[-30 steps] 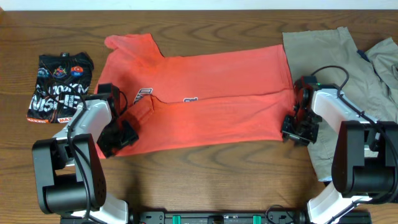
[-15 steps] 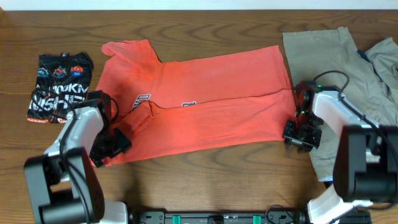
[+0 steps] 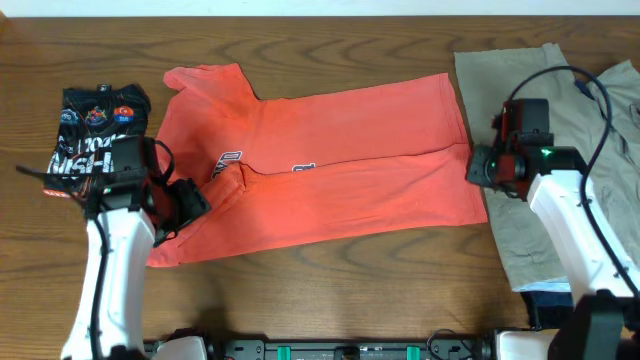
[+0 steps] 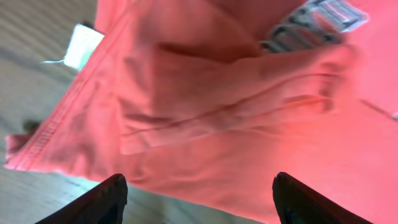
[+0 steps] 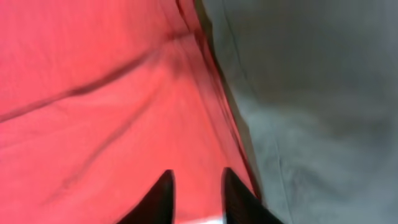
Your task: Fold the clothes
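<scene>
The shirt (image 3: 330, 180) is spread across the middle of the table (image 3: 350, 300). The left hand (image 4: 198, 183) is held wide open and empty over its lower-left corner. The right hand (image 5: 196, 174) is nearly closed at its right hem; whether cloth is gripped cannot be told.

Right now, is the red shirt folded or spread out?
Half folded. One side of the shirt lies flipped over the middle, hiding most of the print; the far sleeve lies spread.

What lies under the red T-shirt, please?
Mostly the wooden table. The right hem of the red T-shirt seems to lie just beside the khaki garment. Anything else beneath it is covered by the cloth.
</scene>
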`<state>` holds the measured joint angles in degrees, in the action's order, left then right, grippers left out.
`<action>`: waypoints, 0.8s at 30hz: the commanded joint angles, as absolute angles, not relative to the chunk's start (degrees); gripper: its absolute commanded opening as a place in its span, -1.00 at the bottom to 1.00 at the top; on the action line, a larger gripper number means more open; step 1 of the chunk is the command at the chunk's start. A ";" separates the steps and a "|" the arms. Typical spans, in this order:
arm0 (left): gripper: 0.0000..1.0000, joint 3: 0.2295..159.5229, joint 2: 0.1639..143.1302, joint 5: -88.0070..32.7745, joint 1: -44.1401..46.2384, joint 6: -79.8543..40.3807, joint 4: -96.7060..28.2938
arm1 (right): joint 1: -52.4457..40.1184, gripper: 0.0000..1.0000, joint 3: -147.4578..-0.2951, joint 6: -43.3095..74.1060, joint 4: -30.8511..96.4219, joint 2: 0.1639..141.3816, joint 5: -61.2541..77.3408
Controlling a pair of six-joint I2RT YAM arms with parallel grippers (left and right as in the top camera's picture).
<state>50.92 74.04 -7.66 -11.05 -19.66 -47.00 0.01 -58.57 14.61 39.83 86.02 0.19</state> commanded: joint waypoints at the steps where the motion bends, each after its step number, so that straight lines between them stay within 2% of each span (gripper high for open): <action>1: 0.54 50.92 72.05 -11.55 -11.18 -18.68 -47.09 | 1.41 -0.60 -59.02 9.43 36.32 90.65 -0.64; 6: 0.55 50.89 71.85 -11.57 -11.18 -18.68 -47.81 | 4.95 -0.67 -59.02 6.57 26.28 99.88 -0.78; 9: 0.56 50.89 71.85 -11.60 -11.18 -18.68 -48.29 | 7.84 -0.88 -59.02 7.84 23.00 105.08 -4.08; 13: 0.56 50.89 71.85 -11.60 -11.18 -18.68 -48.40 | 13.06 -0.86 -59.02 9.47 20.62 109.91 -10.17; 15: 0.56 50.89 71.85 -11.60 -11.18 -18.68 -48.40 | 16.21 -0.92 -59.05 13.30 21.37 110.30 -13.93; 19: 0.56 50.89 71.85 -11.60 -11.18 -18.68 -48.40 | 23.51 -0.85 -59.48 24.58 23.59 108.07 -16.23; 24: 0.56 50.89 71.85 -11.57 -11.18 -18.68 -48.34 | 28.10 -0.69 -59.57 20.43 20.91 103.18 0.99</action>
<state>50.92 72.12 -11.49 -11.05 -19.44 -48.16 25.89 -60.14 19.94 21.61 106.28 -5.02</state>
